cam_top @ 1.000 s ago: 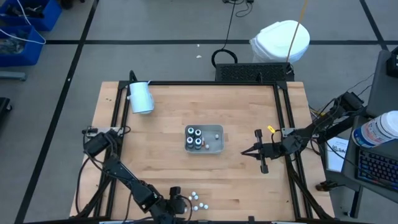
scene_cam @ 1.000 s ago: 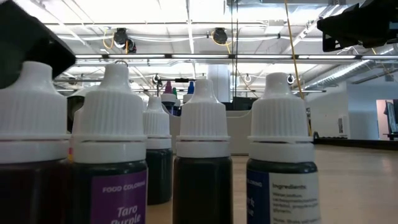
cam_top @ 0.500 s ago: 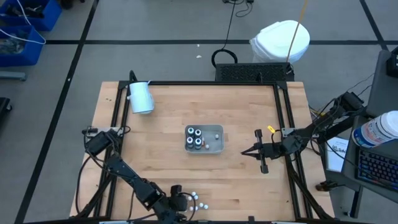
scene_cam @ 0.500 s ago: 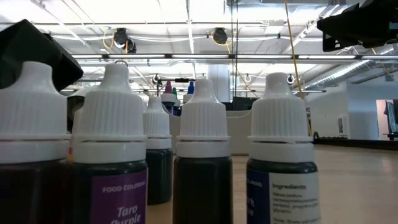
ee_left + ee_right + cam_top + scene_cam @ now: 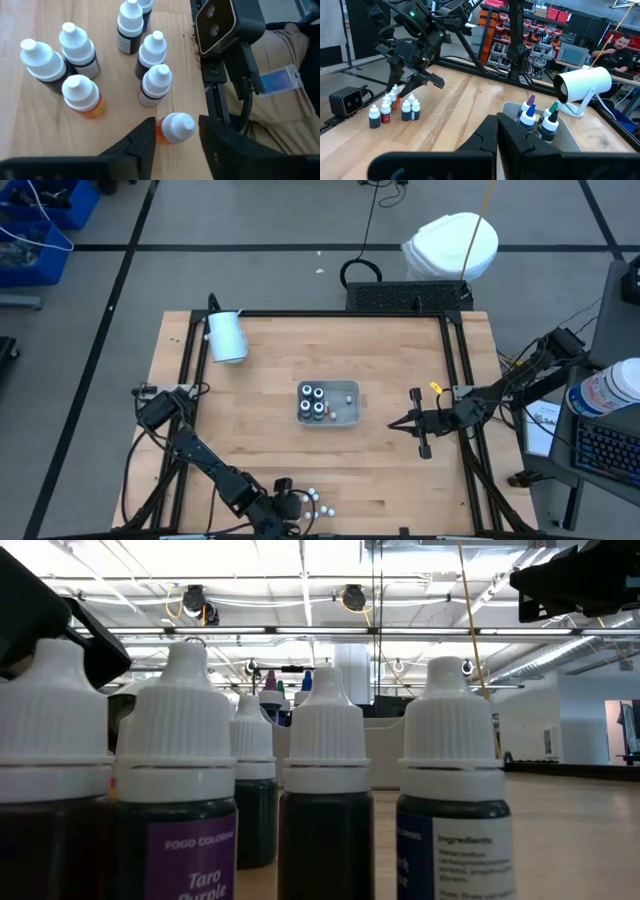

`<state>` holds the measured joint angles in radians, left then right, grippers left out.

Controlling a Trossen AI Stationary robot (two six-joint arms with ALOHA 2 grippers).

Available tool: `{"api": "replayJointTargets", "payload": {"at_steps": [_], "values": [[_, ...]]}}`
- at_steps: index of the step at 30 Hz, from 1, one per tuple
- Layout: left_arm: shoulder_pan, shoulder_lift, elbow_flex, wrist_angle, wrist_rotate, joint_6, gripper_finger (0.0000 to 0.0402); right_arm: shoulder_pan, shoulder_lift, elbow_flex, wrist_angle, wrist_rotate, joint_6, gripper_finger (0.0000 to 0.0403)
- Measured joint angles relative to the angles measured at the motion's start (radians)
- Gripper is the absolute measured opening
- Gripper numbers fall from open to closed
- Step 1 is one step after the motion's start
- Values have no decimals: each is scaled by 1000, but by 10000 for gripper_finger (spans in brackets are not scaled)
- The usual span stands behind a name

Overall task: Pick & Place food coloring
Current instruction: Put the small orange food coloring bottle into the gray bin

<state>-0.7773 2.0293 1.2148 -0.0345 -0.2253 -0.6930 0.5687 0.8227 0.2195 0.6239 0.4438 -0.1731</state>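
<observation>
Orange food coloring bottle [image 5: 172,128] at tabletop [image 5: 260,410] near edge, between left end effector [image 5: 176,137] fingers, apparently touching; grip unclear. Other bottles [image 5: 80,50] just beside. Right end effector [image 5: 395,423] closed, empty, near tray [image 5: 350,418].

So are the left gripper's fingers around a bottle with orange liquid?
Yes, the left gripper has its fingers either side of the orange bottle's white cap.

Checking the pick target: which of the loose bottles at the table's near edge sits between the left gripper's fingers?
The orange bottle, between the left gripper fingers beside the low camera's mount. The other orange bottle and the dark ones stand farther off, clear of the fingers.
</observation>
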Motion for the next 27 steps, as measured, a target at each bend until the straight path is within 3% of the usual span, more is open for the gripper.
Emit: {"api": "replayJointTargets", "payload": {"at_steps": [7, 13, 18, 27], "values": [[21, -2, 0, 4, 49, 4, 72, 0, 0, 0, 0, 0, 0, 0], [31, -54, 0, -82, 71, 9, 70, 0, 0, 0, -1, 0, 0, 0], [-5, -188, 0, -260, -49, 42, 78, 0, 0, 0, -8, 0, -10, 0], [-54, -461, 0, -412, -305, 294, 73, 0, 0, 0, -7, 0, -26, 0]]}}
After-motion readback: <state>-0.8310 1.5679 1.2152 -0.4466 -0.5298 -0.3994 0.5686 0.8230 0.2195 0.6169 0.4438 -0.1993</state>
